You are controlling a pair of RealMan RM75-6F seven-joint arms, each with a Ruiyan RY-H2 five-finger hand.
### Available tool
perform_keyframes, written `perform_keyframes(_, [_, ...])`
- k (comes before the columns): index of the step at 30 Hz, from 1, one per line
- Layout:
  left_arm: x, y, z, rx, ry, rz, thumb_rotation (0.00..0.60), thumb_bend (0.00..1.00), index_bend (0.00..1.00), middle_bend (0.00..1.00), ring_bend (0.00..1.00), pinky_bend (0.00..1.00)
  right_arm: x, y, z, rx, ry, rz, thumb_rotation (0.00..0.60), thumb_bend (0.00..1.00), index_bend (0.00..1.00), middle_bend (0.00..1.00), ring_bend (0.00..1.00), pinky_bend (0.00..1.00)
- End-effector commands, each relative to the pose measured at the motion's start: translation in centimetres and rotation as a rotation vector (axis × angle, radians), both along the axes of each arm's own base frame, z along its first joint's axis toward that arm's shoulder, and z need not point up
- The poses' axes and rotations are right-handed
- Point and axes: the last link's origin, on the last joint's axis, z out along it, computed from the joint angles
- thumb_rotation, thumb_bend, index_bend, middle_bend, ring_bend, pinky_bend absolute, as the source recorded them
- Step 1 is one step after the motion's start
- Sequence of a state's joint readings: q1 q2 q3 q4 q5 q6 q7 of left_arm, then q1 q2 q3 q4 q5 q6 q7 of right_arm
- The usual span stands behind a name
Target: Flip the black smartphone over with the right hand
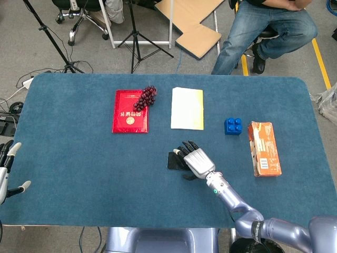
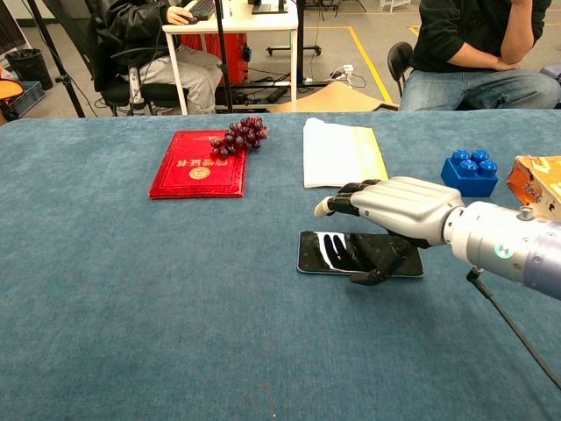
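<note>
table (image 1: 68,158) covered in blue cloth, everything lies flat on it.

right arm (image 2: 513,250) reaches in from the near right edge toward the middle. right hand (image 2: 394,210) hangs palm down over the phone (image 2: 320,254), fingers spread and stretched out over its top, thumb (image 2: 377,272) curled down at the phone's near long edge. from the chest view the thumb tip looks to be touching that edge or the cloth just beside it; cannot tell which. nothing is gripped.

red booklet (image 1: 129,111) lies left of centre on the far half, gold lettering up. white and yellow pad (image 1: 187,108) sits beside it to the right, apart from it. orange carton (image 1: 263,148) lies on its side well to the right, long axis pointing near to far.

phone is near the table's middle, flat, long side running left to right, glossy face up and catching a white reflection. in the head view the hand hides most of it; only its left end shows.

left hand (image 1: 6,171) is at the near left edge, off to the side, fingers apart, holding nothing.

bunch of dark grapes (image 1: 146,97) rests on the booklet's far right corner, partly spilling past it. blue toy brick (image 1: 233,126) stands between pad and carton, touching neither.
</note>
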State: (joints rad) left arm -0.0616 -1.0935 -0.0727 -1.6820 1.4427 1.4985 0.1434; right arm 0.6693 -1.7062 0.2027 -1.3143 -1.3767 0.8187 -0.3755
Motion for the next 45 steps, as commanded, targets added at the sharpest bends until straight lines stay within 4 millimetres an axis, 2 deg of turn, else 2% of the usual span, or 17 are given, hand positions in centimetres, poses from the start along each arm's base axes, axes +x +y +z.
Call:
perform_keyframes(1, [-0.1, 0.1, -0.1, -0.002, 0.003, 0.004, 0.600, 0.00, 0.00, 0.00, 0.00, 0.00, 0.0, -0.2, -0.9, -0.004, 0.023, 0.007, 0.600, 0.19, 0.18, 0.16, 0.02, 0.09])
perform_keyframes(16, [0.0, 0.3, -0.2, -0.001, 0.004, 0.009, 0.600, 0.00, 0.00, 0.00, 0.00, 0.00, -0.9, -0.4, -2.1, -0.043, 0.105, 0.079, 0.600, 0.22, 0.19, 0.18, 0.03, 0.13])
perform_keyframes(22, [0.0, 0.3, -0.2, -0.001, 0.002, 0.011, 0.600, 0.00, 0.00, 0.00, 0.00, 0.00, -1.4, -0.7, -1.8, -0.053, 0.142, 0.091, 0.600, 0.26, 0.21, 0.21, 0.07, 0.17])
perform_keyframes(28, [0.0, 0.3, -0.2, -0.002, 0.000, 0.010, 0.600, 0.00, 0.00, 0.00, 0.00, 0.00, -1.5, -1.0, -1.6, -0.065, 0.182, 0.120, 0.600, 0.44, 0.27, 0.30, 0.19, 0.29])
perform_keyframes(33, [0.0, 0.3, -0.1, -0.003, -0.002, 0.009, 0.600, 0.00, 0.00, 0.00, 0.00, 0.00, -1.6, -0.5, -1.4, -0.061, 0.191, 0.155, 0.600, 0.63, 0.31, 0.33, 0.22, 0.36])
perform_keyframes(36, [0.1, 0.2, -0.1, -0.003, -0.004, 0.008, 0.600, 0.00, 0.00, 0.00, 0.00, 0.00, -1.6, 0.1, -1.0, -0.045, 0.153, 0.158, 0.600, 0.71, 0.32, 0.34, 0.23, 0.39])
perform_keyframes(39, [0.1, 0.1, -0.1, -0.004, -0.005, 0.007, 0.600, 0.00, 0.00, 0.00, 0.00, 0.00, -1.6, 0.8, -0.6, -0.016, 0.108, 0.153, 0.600, 0.77, 0.34, 0.36, 0.26, 0.42])
perform_keyframes(45, [0.2, 0.0, 0.0, -0.004, -0.009, 0.001, 0.600, 0.00, 0.00, 0.00, 0.00, 0.00, -1.3, 3.0, 1.0, 0.092, -0.015, 0.104, 0.600, 0.78, 0.34, 0.37, 0.27, 0.42])
